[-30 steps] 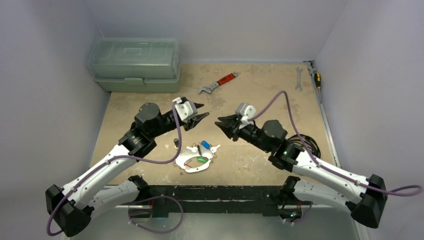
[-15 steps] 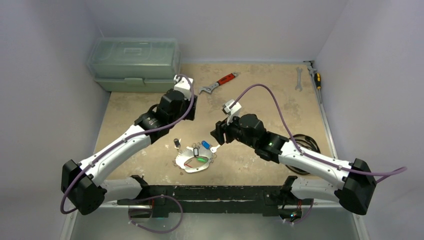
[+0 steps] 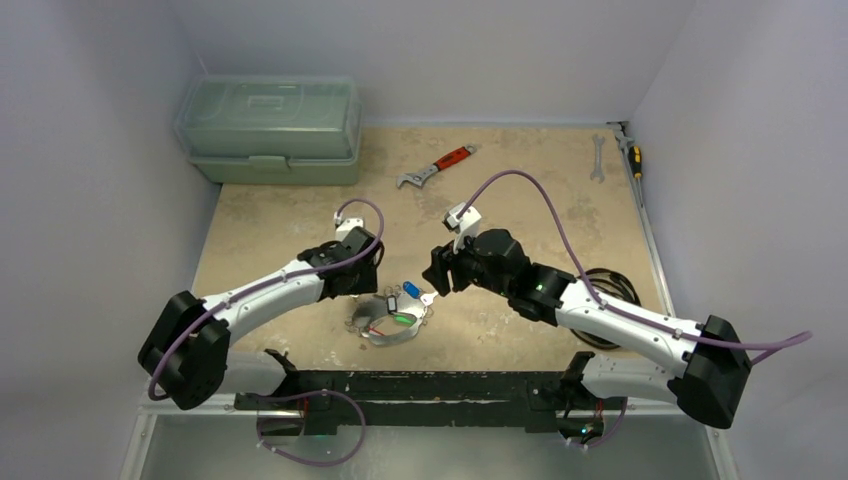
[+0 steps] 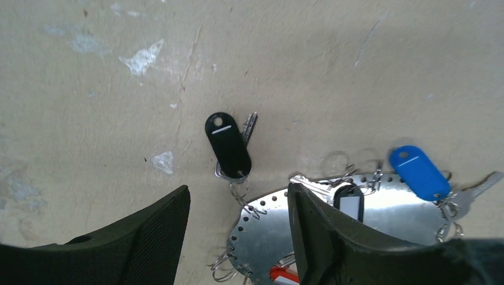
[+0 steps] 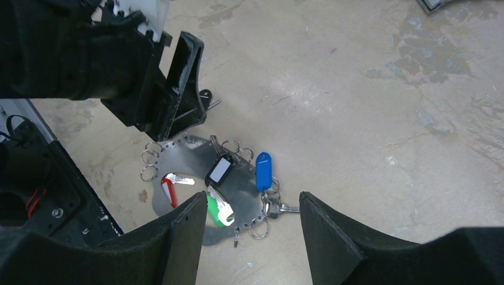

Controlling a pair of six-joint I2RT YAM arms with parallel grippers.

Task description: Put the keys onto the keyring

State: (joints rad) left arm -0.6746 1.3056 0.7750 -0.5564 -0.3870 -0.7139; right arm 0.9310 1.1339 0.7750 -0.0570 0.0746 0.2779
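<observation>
keyring (image 3: 385, 338) on table (image 3: 520, 190) | one key (image 4: 229, 145) just beside its rim | wrench (image 3: 437, 167) well behind | toolbox (image 3: 268, 130) rear-left

Overhead wide, wrists close, sharing keyring (image 5: 190, 157)

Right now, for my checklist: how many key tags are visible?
5: black beside the keyring; blue at its edge; white, green, red on it. Others may be hidden.

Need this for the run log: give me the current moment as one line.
left gripper open, near black-tagged key | right gripper open, pointed at keyring | nothing held
</observation>
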